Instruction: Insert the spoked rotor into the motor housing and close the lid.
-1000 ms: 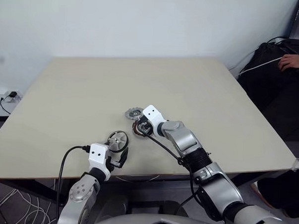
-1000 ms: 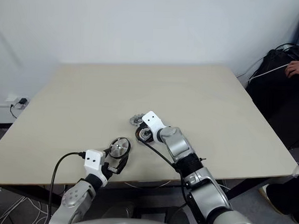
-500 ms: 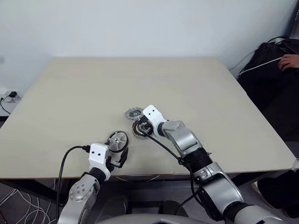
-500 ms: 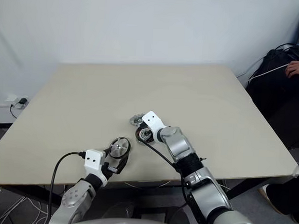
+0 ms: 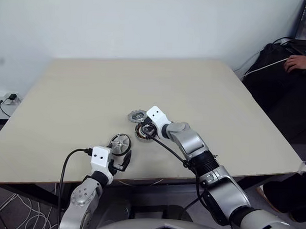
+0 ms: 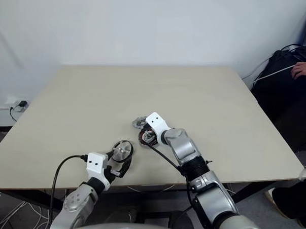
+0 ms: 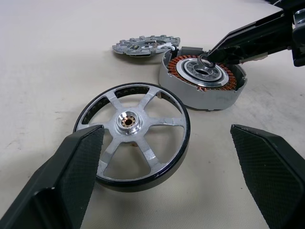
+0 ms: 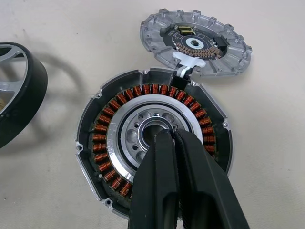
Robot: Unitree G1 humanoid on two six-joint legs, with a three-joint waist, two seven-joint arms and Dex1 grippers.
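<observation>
Beige rectangular tabletop (image 5: pixel 93 91), three motor parts grouped near the middle of the near edge.

Spoked rotor (image 7: pixel 133 137): round wheel, dark rim, shiny silver spokes and centre hub. Flat on the tabletop, closest of the three to the near edge, apart from the other parts.

Motor housing (image 8: pixel 152 143): round grey shell, ring of copper-coloured windings around a pale silver centre. Flat on the tabletop, just beyond and to the right of the rotor.

Lid (image 8: pixel 195 43): silver-grey metal disc with notched edge. Flat, directly behind the housing toward the far edge, joined to it by a small white connector.

Left gripper (image 7: pixel 167 157): black textured fingers spread wide, one on each side of the rotor, nothing gripped, not touching the rim.

Right gripper (image 8: pixel 174 136): fingers pressed together, tips down at the centre of the housing. Small dark ring (image 7: pixel 206 61) at the tips, seen from the left wrist; grip on it not determinable.
</observation>
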